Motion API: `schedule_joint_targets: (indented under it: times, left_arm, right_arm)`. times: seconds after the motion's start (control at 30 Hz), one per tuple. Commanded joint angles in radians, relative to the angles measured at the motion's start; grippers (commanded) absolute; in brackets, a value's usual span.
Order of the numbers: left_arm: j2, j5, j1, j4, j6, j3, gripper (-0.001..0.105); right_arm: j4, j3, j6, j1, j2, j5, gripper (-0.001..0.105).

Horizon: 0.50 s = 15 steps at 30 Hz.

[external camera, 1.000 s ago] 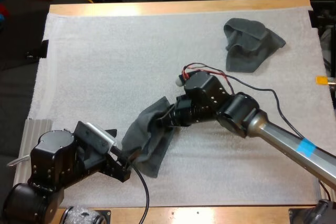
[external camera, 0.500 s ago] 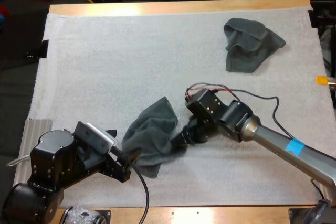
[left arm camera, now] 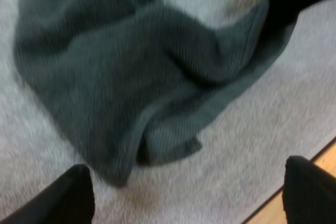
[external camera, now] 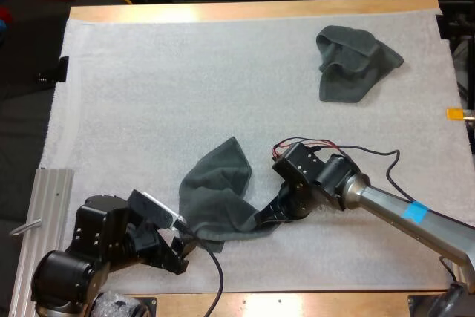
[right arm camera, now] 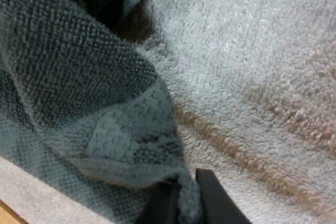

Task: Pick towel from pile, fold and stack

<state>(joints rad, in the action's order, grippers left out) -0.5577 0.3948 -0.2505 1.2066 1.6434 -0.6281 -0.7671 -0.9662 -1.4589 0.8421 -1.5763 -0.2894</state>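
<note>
A dark grey-green towel (external camera: 219,197) lies on the white mat (external camera: 148,94), in the near middle part of it. The right end effector (external camera: 263,219) is closed on the towel's near right corner. In the right wrist view its two black fingers (right arm camera: 215,200) pinch a bit of the cloth's edge between them, low down by the mat. From that corner the towel spreads out to a pointed tip on the far side. It has soft folds in it.

The left end effector (external camera: 180,241) sits just beside the towel's near left edge. It is open. In the left wrist view its fingers stand wide apart and no cloth is between them. The towel's near edge is folded over a little just ahead of them.

A second one, the crumpled towel (external camera: 356,61), lies near the far right corner of the mat, well apart from both arms.

There is lots of bare mat on the left side and in the far middle. Only a thin strip of mat lies between the towel and the near edge of the wooden tabletop (external camera: 312,304). The right arm lies across the near right part of the mat.
</note>
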Motion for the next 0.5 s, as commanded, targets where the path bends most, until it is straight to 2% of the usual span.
schedule_joint_targets:
  times: [0.0,0.13,0.33,0.47]
  left_arm:
    - [-0.001,-0.001,-0.002,0.002,-0.003,0.019,0.071]
    - [-0.001,-0.001,-0.002,-0.005,-0.001,0.054,0.071]
    - [-0.001,-0.057,-0.002,-0.014,0.027,0.055,0.071]
    - [-0.001,-0.066,-0.002,-0.014,0.035,0.055,0.071]
  right_arm:
    - [-0.002,-0.003,-0.002,0.0,0.004,0.002,0.001]
    - [-0.002,-0.003,-0.002,0.0,0.004,0.002,0.001]
    - [-0.002,-0.003,0.004,0.0,0.004,0.002,0.001]
    - [-0.002,-0.003,0.024,0.0,0.004,0.002,0.001]
